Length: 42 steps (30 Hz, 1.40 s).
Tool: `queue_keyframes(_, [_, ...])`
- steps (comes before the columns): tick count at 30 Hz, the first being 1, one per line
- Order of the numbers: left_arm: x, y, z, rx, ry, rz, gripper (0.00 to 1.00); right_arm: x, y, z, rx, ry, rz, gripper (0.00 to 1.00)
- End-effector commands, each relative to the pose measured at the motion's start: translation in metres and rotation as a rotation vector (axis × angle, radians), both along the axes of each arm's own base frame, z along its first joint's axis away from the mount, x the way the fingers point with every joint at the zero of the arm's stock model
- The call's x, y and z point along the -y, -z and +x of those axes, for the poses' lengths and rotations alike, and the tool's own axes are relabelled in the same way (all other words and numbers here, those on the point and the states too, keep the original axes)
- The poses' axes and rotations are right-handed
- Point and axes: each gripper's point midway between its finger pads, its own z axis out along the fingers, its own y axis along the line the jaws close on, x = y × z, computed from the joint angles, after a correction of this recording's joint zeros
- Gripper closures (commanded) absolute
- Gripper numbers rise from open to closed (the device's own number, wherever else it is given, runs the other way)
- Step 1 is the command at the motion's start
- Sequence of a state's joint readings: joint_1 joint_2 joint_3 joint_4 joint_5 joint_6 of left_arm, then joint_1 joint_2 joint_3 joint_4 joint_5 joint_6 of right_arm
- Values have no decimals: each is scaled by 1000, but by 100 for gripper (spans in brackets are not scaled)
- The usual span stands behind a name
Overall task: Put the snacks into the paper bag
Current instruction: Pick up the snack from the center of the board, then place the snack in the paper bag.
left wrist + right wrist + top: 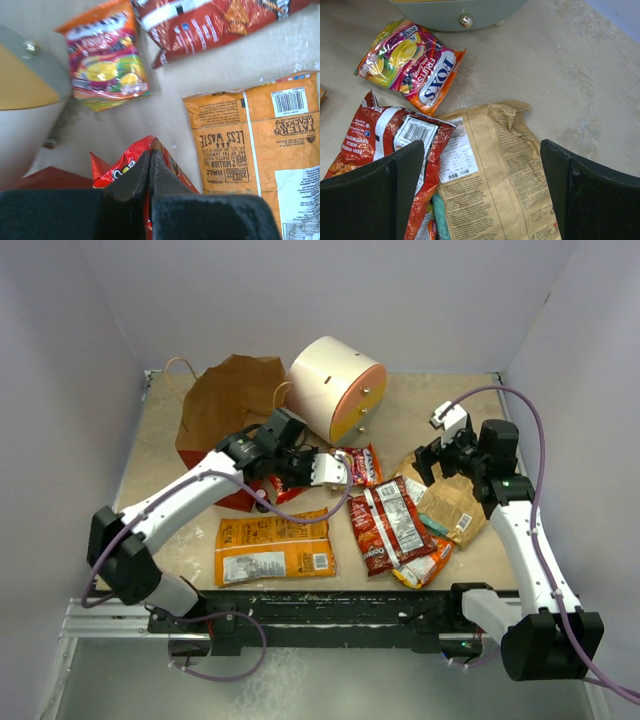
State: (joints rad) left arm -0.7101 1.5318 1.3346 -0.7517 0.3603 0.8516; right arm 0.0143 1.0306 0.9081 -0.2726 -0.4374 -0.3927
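1. The red packet is off the table, pinched by one edge in the left gripper, whose fingers are pressed together on the foil; it sits just beside the red lower part of the bag.
2. I judge this packet light, soft and crinkly, with slick foil; an edge pinch may let it swing or slip, so the crimped seam is the safest hold.
3. The bag is at the far left, its brown paper and twine handles showing from above; its thin walls would likely fold under a push, and I cannot tell how wide the mouth stands.
4. The tan packet lies flat under the right gripper, whose fingers are spread wide on either side and touch nothing; it looks stiffer and papery, best taken at a side edge.
5. The dark red packet touches its left edge; the fruit packet lies apart, nearer the drum.
6. The orange packet lies flat near the front; it is broad and floppy, so a short end suits.
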Motion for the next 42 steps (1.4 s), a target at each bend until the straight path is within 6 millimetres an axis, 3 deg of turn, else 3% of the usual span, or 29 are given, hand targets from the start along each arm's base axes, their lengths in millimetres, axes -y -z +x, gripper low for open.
queue_keyframes(1, [6,-77,-11,118,39,-159,100,1,-11,-1,43,-1,3,0])
queue_keyframes(12, [-9,-214,-57,228,84,-400,100,3,-11,0,48,8,-6,0])
queue_keyframes(15, [-19,-244,-55,290,24,-429,100,3,-11,0,48,8,-7,0])
queue_keyframes(19, [-47,-271,-34,453,-105,-382,100,3,-11,0,49,7,-7,0])
queue_keyframes(28, [-110,-285,0,744,-252,-109,100,2,-13,-1,53,1,-1,0])
queue_keyframes(34, [-120,-273,18,736,-172,-1,100,0,-15,-3,56,-10,6,0])
queue_keyframes(38, [-140,-273,52,739,-212,-3,100,-2,-20,-5,69,-18,12,0])
queue_keyframes(42, [-139,-262,71,657,-268,-52,100,-3,-23,-7,79,-26,15,0])
